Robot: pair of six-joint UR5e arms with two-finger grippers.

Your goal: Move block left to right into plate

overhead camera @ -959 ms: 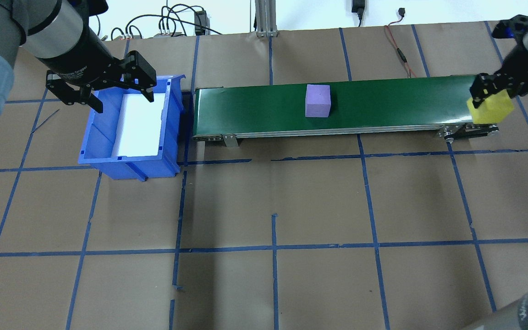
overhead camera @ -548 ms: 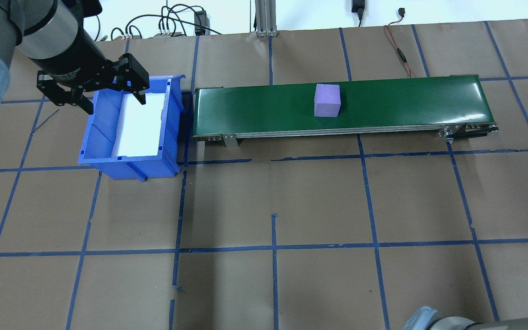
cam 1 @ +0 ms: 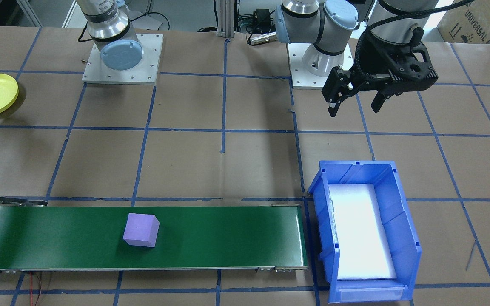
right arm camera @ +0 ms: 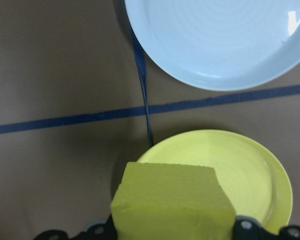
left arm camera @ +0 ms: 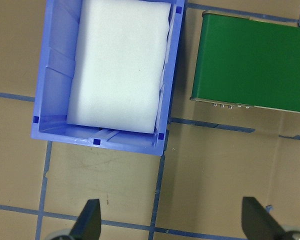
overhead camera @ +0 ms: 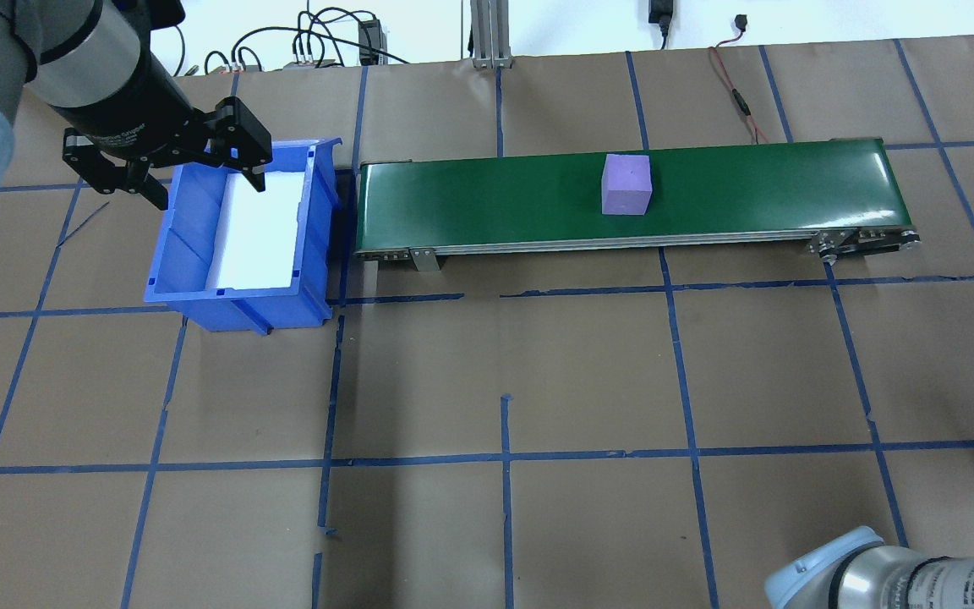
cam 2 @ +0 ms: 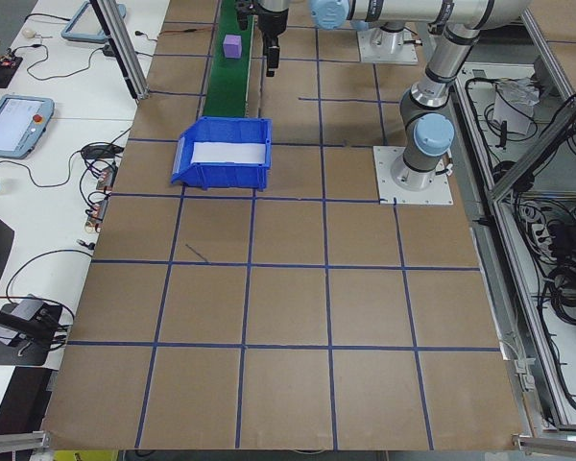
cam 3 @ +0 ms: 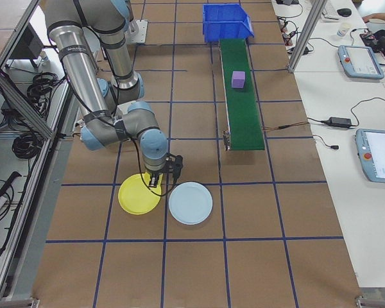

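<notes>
— Right gripper (right arm camera: 172, 227) clenches the yellow block (right arm camera: 172, 200), now carried off the conveyor (overhead camera: 622, 199) to hang over the yellow plate (right arm camera: 250, 170).
— Beyond the plate, the purple block (overhead camera: 627, 184) has ridden farther along; left gripper (overhead camera: 167, 169) hangs spread.

This is a robotics lab. 2 arms are bolted to a paper-covered table (cam 2: 288, 317) gridded with blue tape. Teach pendants (cam 3: 380, 155) and cables lie alongside.
</notes>
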